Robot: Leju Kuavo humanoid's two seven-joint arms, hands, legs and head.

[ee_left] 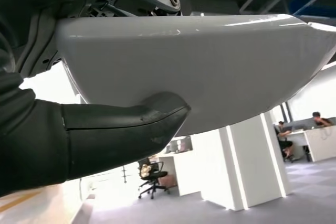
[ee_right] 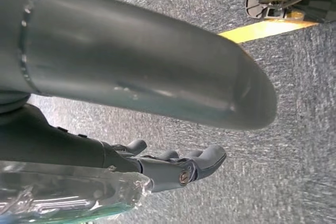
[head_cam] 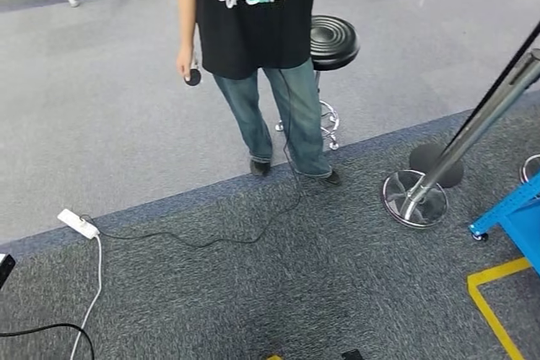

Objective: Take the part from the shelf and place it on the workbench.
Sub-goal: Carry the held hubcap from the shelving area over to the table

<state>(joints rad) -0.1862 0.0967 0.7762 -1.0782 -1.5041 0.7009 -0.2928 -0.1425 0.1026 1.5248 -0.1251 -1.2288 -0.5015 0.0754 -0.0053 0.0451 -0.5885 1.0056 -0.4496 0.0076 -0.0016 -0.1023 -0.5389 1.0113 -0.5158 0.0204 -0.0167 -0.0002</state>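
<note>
Grey carpeted floor (head_cam: 127,115) with a darker mottled strip nearer the camera; on it lie a white power strip (head_cam: 78,223) with its white cable (head_cam: 95,284), a thin black cable (head_cam: 210,242), yellow floor tape (head_cam: 490,292) and a round chrome stand base (head_cam: 415,198)

Carpeted floor ahead, partly blocked

A person (head_cam: 258,56) stands straight ahead beside a black stool (head_cam: 332,41), a cable (head_cam: 210,238) and power strip (head_cam: 78,223) trail across the dark carpet (head_cam: 305,284), and a chrome-based pole (head_cam: 445,158) and blue frame (head_cam: 512,217) crowd the right.
</note>
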